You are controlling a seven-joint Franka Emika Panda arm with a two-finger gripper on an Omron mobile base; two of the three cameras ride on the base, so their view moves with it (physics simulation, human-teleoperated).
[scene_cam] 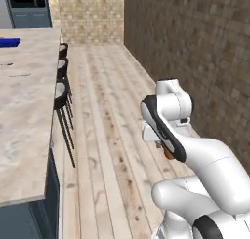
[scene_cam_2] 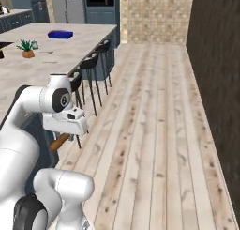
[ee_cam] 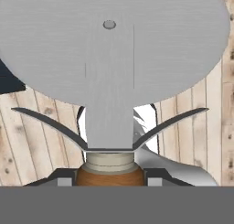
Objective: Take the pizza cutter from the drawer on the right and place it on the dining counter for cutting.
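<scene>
Wooden floorboards stretch below as the gripper [ee_cam: 109, 179], clamped on the brown handle of the pizza cutter [ee_cam: 109, 58], carries it blade-forward, apparently for transport, with the dining counter [scene_cam: 24, 111] off to its left.

Reference landmark: the light plank floor [scene_cam_2: 154, 130], running straight toward the far tan tiled wall [scene_cam_2: 157, 15].

- Brick wall [scene_cam: 205, 52]: dark brown, bordering the floor along one long side.
- Bar stools [scene_cam_2: 91, 65]: black seats on thin black legs, standing in a row on the floor's opposite edge. Also seen at [scene_cam: 61, 94].
- Blue tray [scene_cam_2: 60, 34]: flat, well above floor level, beyond the stools.
- Potted plant [scene_cam_2: 27, 49]: small, green leaves, orange pot, near the tray.
- Tall cabinets with a dark oven [scene_cam_2: 98, 1]: at the floor's far end, beside the tiled wall.
</scene>
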